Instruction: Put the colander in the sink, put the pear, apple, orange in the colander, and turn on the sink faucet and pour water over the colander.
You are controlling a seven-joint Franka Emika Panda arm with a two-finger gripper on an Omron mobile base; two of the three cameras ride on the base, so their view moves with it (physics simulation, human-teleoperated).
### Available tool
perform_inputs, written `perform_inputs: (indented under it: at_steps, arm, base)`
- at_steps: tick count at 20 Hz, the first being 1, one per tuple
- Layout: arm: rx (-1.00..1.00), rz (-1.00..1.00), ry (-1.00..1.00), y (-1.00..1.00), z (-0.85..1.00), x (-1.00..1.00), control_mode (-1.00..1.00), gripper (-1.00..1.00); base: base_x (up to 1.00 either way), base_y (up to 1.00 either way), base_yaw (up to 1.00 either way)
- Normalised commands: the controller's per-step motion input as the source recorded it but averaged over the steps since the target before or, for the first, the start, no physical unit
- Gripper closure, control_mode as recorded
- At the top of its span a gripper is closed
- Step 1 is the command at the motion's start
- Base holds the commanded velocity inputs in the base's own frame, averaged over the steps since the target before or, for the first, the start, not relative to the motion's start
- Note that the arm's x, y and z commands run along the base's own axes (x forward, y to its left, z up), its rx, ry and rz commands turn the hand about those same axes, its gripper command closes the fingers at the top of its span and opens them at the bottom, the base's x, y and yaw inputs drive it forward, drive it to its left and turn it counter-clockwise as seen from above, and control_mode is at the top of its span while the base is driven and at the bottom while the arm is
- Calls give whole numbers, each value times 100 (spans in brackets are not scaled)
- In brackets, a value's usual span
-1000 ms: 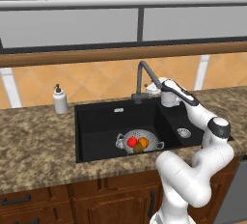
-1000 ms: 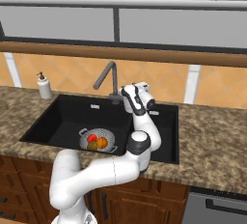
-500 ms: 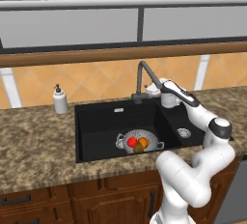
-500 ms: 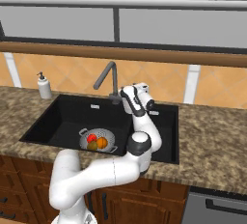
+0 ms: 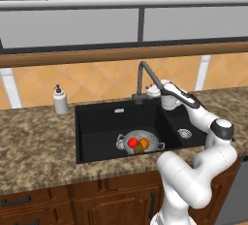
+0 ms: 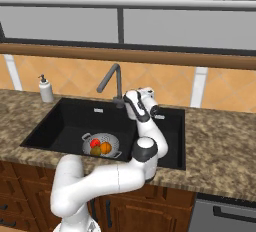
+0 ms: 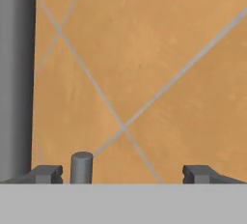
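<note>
Colander sits in the big sink bowl with all 3 fruits inside. The gripper has just spread wide by the faucet lever, holding nothing, so water comes next.

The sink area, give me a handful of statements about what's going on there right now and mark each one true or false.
1. The colander sits in the larger basin of the sink. True.
2. The apple lies on the counter beside the soap dispenser. False: it is inside the colander with the orange and the pear.
3. The gripper is open, with a small grey lever tip of the sink faucet rising between its fingertips. True.
4. The gripper is down in the colander, clamped on the orange. False: it is up by the faucet base, holding nothing.
5. A white soap dispenser stands on the counter left of the sink. True.
</note>
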Motion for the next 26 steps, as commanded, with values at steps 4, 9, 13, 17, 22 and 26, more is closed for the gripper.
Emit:
perform_inputs:
  at_steps: [4, 9, 13, 17, 22, 26]
  arm:
    - [0, -4, 0, 0, -26, -3, -100, -100]
    - [0, -2, 0, 0, -12, 14, -100, -100]
    - [0, -2, 0, 0, -1, 22, -100, 100]
    - [0, -2, 0, -8, 0, 13, -100, 100]
    - [0, -3, 0, -30, -2, 7, -100, 100]
    - [0, -9, 0, -44, -9, 0, -100, 100]
  base:
    - [0, 0, 0]
    - [0, 0, 0]
    - [0, 0, 0]
    - [0, 0, 0]
    - [0, 0, 0]
    - [0, 0, 0]
